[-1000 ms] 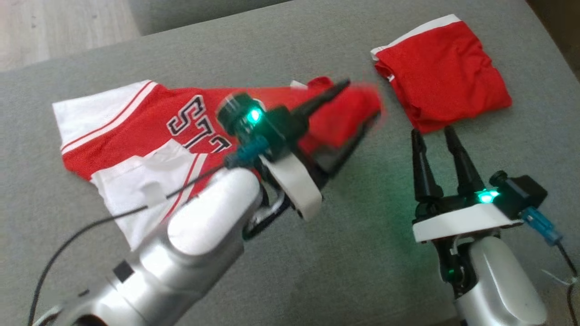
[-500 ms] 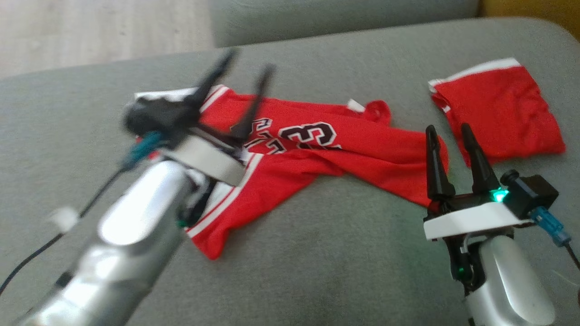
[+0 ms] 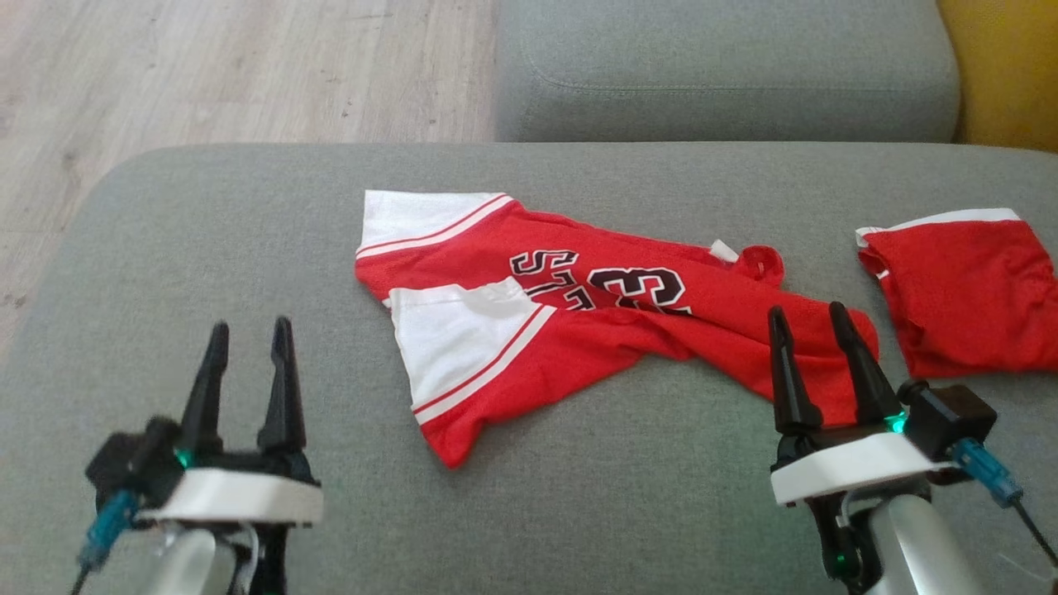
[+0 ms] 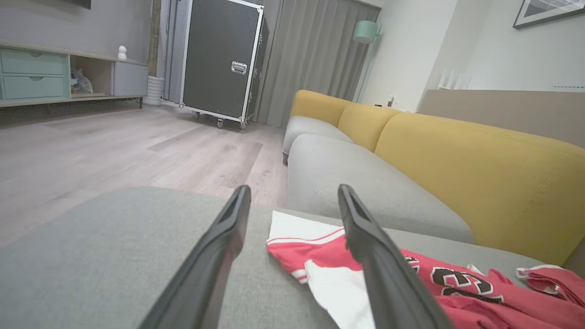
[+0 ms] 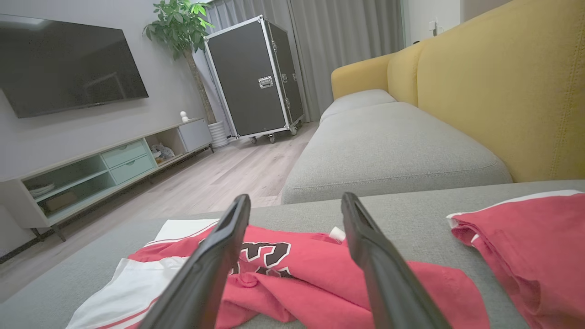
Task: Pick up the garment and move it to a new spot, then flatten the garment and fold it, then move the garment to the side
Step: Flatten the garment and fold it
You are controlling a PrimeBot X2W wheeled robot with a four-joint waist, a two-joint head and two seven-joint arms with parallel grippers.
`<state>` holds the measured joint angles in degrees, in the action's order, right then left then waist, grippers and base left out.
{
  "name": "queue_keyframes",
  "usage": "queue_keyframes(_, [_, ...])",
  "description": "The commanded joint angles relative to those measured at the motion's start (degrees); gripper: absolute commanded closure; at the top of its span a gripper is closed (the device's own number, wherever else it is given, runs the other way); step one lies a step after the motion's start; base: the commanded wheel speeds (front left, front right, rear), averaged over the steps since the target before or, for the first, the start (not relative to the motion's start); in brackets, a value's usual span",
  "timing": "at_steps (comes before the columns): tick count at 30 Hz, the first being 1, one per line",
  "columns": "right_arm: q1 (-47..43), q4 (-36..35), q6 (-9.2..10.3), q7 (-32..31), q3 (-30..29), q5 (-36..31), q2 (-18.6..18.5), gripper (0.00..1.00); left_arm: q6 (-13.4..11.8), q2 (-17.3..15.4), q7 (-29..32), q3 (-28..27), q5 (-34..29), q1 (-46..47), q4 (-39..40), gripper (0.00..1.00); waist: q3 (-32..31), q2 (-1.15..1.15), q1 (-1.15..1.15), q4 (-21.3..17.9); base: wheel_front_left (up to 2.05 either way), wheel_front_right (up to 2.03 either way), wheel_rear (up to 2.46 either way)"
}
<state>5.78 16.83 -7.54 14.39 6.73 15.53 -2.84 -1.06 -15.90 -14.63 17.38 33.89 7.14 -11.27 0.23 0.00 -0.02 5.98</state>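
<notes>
Head view: the jersey is lying rumpled in the middle of the cushion, nothing gripping it. Left gripper and right gripper are hovering empty, fingers apart. It's looking like light, floppy, slippery mesh, so I'm betting on pinching the hem corners.

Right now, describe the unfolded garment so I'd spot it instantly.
On the grey sofa cushion, look mid-seat. The jersey lies crumpled there; unlike the folded red garment to its right, it shows black numerals and broad white panels.
</notes>
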Motion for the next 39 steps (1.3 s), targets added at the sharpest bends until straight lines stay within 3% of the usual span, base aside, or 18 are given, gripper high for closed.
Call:
queue_keyframes(1, [1.49, -1.77, 0.05, 0.61, 1.33, -0.57, -0.04, 0.0, 0.38, -0.63, -0.36, -2.99, -0.8, 3.49, 2.33, 0.0, 0.07, 0.0, 0.02, -0.02, 0.0, 0.0, 0.0])
queue_keyframes(6, [2.48, -2.03, 0.05, 0.61, 2.23, -0.71, -0.04, 0.0, 2.89, 0.86, -0.36, -5.67, -3.62, 2.87, 2.08, 0.0, 1.78, 0.0, 0.02, -1.18, 0.0, 0.0, 0.0])
queue_keyframes(11, [4.22, -3.0, 0.05, 0.61, 2.33, -0.79, -0.04, 0.0, 5.3, -1.49, 1.5, -4.22, -5.44, 8.3, -1.36, 0.0, 6.06, 0.0, 0.02, -3.42, 0.0, 0.0, 0.0])
queue_keyframes(15, [5.93, -4.05, 0.05, 0.61, 2.35, -0.83, -0.04, 0.0, 7.27, -5.02, 8.69, -2.02, -5.21, 17.63, -4.79, 0.0, 10.82, 0.0, 0.02, -5.37, 0.0, 0.0, 0.0])
queue_keyframes(19, [7.72, -5.14, 0.05, 0.61, 2.58, -0.74, -0.04, 0.0, 8.37, -9.52, 19.57, 1.62, -2.6, 28.85, -9.37, 0.0, 15.44, 0.0, 0.02, -7.62, 0.0, 0.0, 0.0])
queue_keyframes(25, [10.24, -6.5, 0.05, 0.61, 3.82, 0.09, -0.04, 0.0, 8.52, -21.34, 36.38, 19.34, 8.46, 42.27, -8.97, 0.0, 21.0, 0.0, 0.02, -11.67, 0.0, 0.0, 0.0])
queue_keyframes(29, [11.53, -7.46, 0.05, 0.61, 4.18, 0.78, -0.04, 0.0, 8.53, -28.21, 41.86, 28.55, 13.37, 49.75, -8.72, 0.0, 23.71, 0.0, 0.02, -13.65, 0.0, 0.0, 0.0])
queue_keyframes(33, [12.11, -8.34, 0.05, 0.61, 4.63, 1.39, -0.04, 0.0, 8.54, -31.83, 43.15, 35.07, 15.52, 55.92, -10.39, 0.0, 25.81, 0.0, 0.02, -15.11, 0.0, 0.0, 0.0])
queue_keyframes(39, [12.52, -9.13, 0.05, 0.61, 5.01, 1.99, -0.04, 0.0, 8.54, -34.66, 42.6, 43.37, 17.26, 63.03, -12.99, 0.0, 28.42, 0.0, 0.02, -16.41, 0.0, 0.0, 0.0])
